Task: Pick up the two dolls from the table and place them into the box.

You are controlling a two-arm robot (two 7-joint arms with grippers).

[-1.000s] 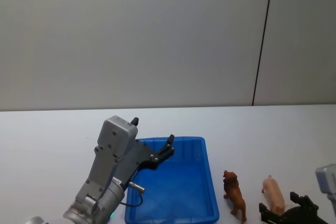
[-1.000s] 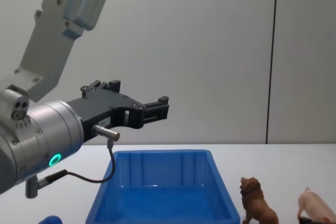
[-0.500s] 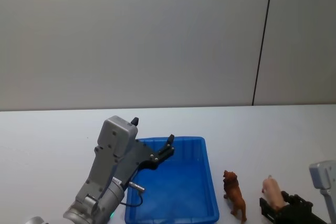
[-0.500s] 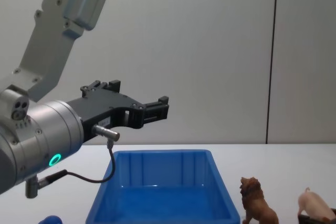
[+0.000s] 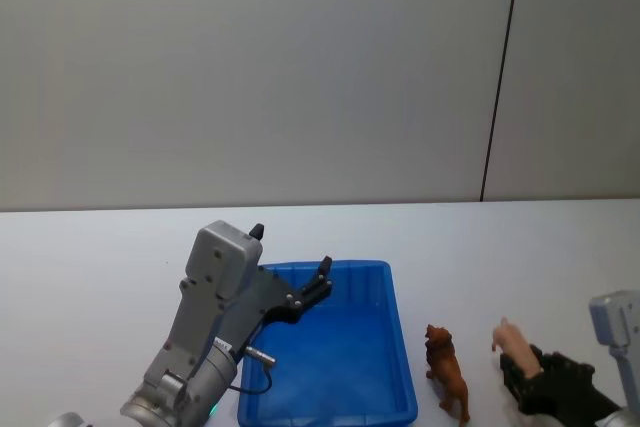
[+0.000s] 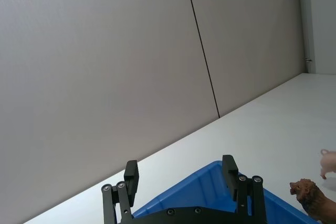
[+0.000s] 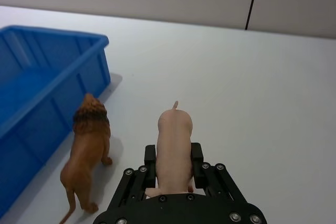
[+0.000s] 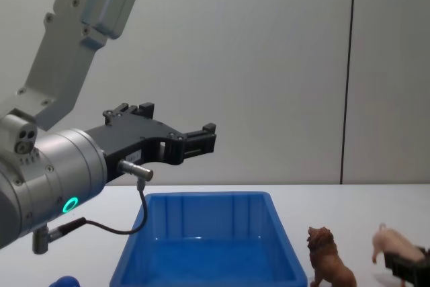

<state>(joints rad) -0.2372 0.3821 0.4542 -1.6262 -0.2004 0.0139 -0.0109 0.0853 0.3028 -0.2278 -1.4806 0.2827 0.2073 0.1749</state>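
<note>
Head view high and downward, chest view low and level, both on the box (image 5: 352, 359)

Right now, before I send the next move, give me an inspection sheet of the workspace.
Surface: white table, plain.
Job's things: pig held in right pincer; lion standing beside the blue box; no doll seen in it.
Clutter: small blue rounded object left of the box.
Grippers: left pincer open, raised above the box; right pincer shut on pig.
Cables: black cable looping under left wrist.
Surroundings: grey wall, one dark vertical seam.
</note>
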